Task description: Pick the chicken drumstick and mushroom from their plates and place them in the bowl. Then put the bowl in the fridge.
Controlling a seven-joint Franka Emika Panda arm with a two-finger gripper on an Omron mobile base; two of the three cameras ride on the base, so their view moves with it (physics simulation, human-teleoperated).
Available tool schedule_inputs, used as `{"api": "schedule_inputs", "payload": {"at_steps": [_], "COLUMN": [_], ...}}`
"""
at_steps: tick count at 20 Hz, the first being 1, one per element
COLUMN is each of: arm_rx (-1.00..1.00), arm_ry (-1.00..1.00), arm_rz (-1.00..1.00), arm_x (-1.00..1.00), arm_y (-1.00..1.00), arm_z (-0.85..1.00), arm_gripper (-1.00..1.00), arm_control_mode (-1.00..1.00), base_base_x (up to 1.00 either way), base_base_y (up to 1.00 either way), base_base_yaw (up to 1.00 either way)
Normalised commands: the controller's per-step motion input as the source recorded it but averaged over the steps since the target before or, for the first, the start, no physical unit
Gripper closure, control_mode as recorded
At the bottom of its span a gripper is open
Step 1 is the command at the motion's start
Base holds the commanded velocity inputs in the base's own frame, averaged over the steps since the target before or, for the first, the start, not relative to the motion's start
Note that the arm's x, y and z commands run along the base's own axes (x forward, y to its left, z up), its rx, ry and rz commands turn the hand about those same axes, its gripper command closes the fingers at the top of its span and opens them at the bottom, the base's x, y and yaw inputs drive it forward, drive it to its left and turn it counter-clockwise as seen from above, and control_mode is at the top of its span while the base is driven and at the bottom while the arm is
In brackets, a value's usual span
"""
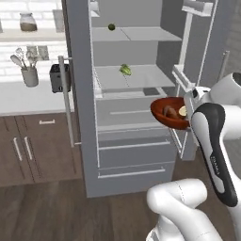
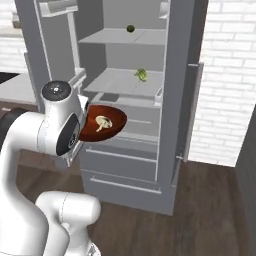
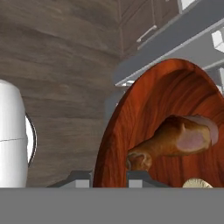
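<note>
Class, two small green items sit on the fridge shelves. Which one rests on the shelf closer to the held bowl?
The lighter, leafy green item on the lower shelf; the darker round one sits a shelf higher, farther above the bowl.

I see the fridge [image 1: 127,141] standing open, pale shelves bare apart from a green item [image 1: 125,69] on the middle shelf and a small dark one [image 1: 111,27] above. My arm holds the bowl [image 1: 162,115] tilted before the drawers, the chicken drumstick [image 1: 170,112] and mushroom [image 1: 182,111] inside.
</note>
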Motion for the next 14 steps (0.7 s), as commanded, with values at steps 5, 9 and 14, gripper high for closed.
{"api": "schedule_inputs", "payload": {"at_steps": [5,9,14], "arm_rx": [0.00,0.00,0.00], "arm_ry": [0.00,0.00,0.00], "arm_rz": [0.00,0.00,0.00], "arm_x": [0.00,0.00,0.00], "arm_y": [0.00,0.00,0.00], "arm_z": [0.00,0.00,0.00], "arm_gripper": [1.00,1.00,1.00], "arm_control_mode": [1.00,1.00,1.00], "base_base_x": [1.00,0.96,0.76], "base_base_y": [0.09,0.22,0.34], "base_base_yaw": [0.00,-0.01,0.00]}}
